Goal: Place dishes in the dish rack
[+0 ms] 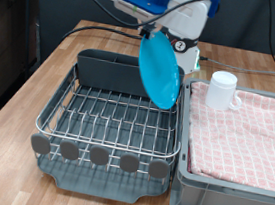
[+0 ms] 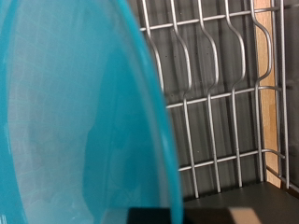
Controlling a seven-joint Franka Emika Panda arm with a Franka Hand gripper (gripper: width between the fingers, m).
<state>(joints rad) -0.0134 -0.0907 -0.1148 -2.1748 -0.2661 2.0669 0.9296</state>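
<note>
plate (image 1: 159,71) held on edge by jaws (image 1: 154,33) over dish rack (image 1: 110,119).

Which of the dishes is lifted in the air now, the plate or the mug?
The turquoise-blue plate: the gripper holds it on edge above the dish rack. The white mug rests on the pink checked cloth.

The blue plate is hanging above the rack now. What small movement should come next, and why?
Probably a short, straight lowering. The end effector holds the turquoise plate on edge above the wire rack, near the side next to the grey bin. The plate's lower rim is not yet between the wires, which the wrist view shows just beyond it.
</note>
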